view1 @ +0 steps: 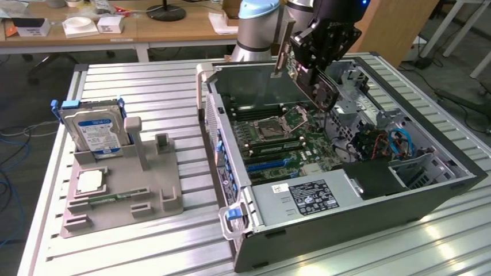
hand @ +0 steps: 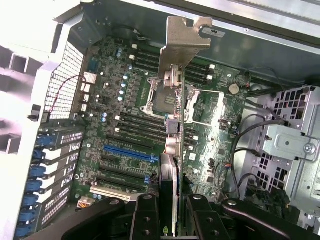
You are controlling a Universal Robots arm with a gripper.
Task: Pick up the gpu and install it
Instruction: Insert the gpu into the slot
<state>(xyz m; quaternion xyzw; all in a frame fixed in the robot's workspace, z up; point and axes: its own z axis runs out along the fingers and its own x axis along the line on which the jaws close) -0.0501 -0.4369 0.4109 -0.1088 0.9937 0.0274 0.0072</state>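
Observation:
My gripper (view1: 313,70) is shut on the gpu (view1: 323,91), a thin black card with a metal end bracket (view1: 284,49). It hangs tilted above the motherboard (view1: 280,141) inside the open computer case (view1: 429,190), not touching the board. In the wrist view the gpu (hand: 175,155) is seen edge-on between my two black fingers (hand: 145,215), with its bracket (hand: 182,35) at the far end. The card hovers over the board near the CPU socket (hand: 162,102). A long blue slot (hand: 130,152) lies beside the card's line.
A grey holder tray (view1: 153,195) stands at the exterior view's left on the slatted metal table, carrying a silver hard drive (view1: 94,133), a CPU (view1: 91,181) and a memory stick (view1: 115,199). The power supply (view1: 307,196) and drive cage (view1: 418,169) fill the case's near end.

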